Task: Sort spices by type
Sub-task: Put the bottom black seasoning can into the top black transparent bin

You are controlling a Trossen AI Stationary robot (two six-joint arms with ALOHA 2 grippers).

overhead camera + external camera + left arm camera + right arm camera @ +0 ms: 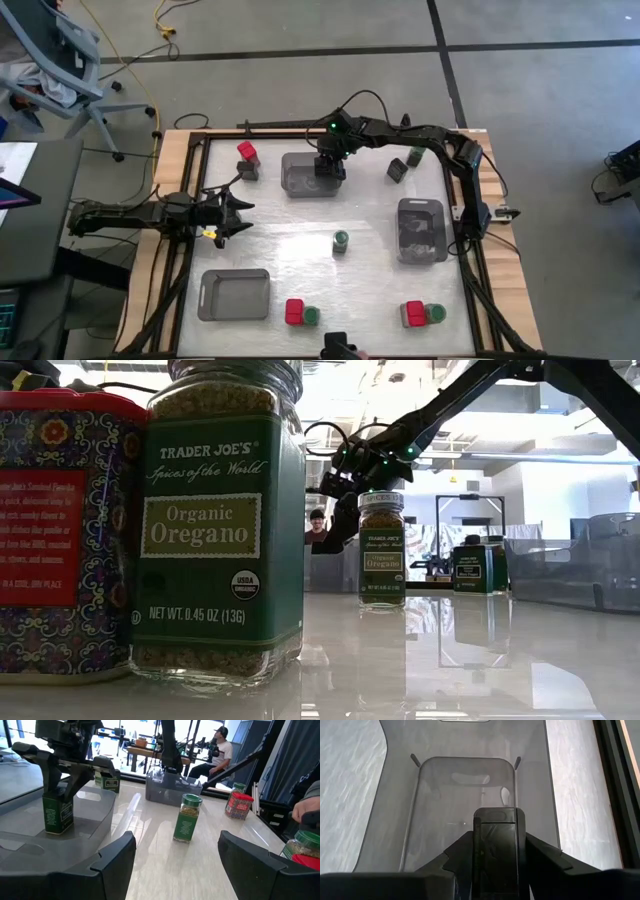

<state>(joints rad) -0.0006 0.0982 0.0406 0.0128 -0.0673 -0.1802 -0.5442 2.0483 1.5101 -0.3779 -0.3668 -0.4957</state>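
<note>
Right gripper (496, 851) holds a black tin (496, 832) between its fingers, down inside the far tray (300, 180); best to seat the tin flat on the tray floor before letting the fingers spread, then lift straight up. Left gripper (232, 216) waits half-open and empty at the left edge. The right wrist view shows the tin squarely between the fingers; the high view hides it under the wrist.

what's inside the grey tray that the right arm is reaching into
One black, cube-like spice tin, between the right gripper's fingers, inside the clear grey plastic tray. The tin covers the floor beneath it; the rest looks bare.

Black spice tin (495, 851) upright in the far grey tray (300, 178); others scattered.
</note>
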